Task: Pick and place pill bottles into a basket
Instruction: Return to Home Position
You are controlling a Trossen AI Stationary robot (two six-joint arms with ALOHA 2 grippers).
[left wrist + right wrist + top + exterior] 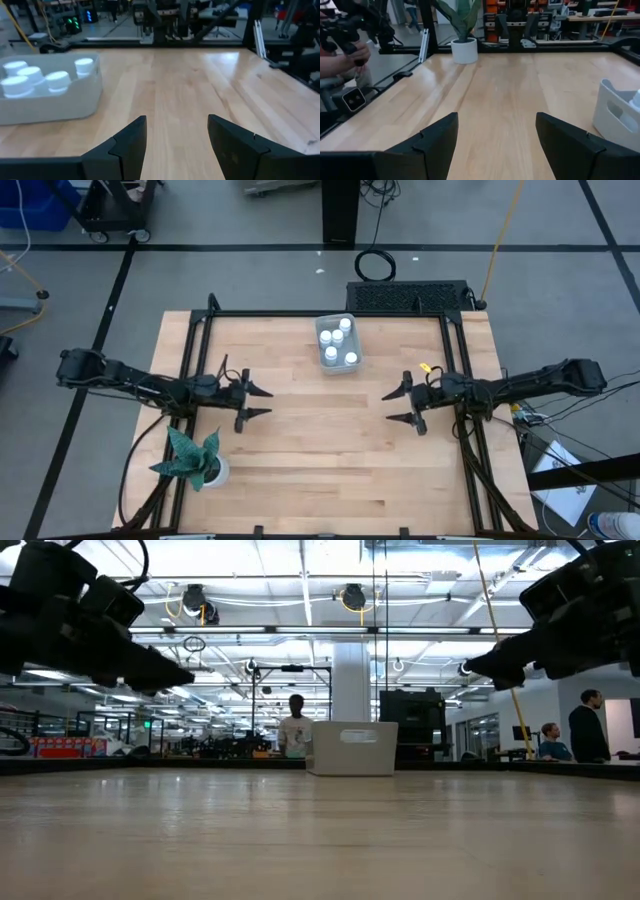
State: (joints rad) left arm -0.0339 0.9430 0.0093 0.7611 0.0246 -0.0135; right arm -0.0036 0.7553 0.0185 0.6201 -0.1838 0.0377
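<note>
The pale grey-blue basket (338,344) stands on the table near its far edge, with several white pill bottles (333,340) upright inside it. It also shows in the left wrist view (50,102), in the low view (352,749) and partly in the right wrist view (620,115). My left gripper (262,402) is open and empty above the table's left half. My right gripper (393,406) is open and empty above the right half. Both point toward the table's middle, nearer than the basket.
A green plant in a white pot (200,462) stands at the near left corner. A black ridged box (408,296) sits beyond the far edge. A black frame (190,360) runs along the table's sides. Bare wood lies between the grippers. People stand in the room behind.
</note>
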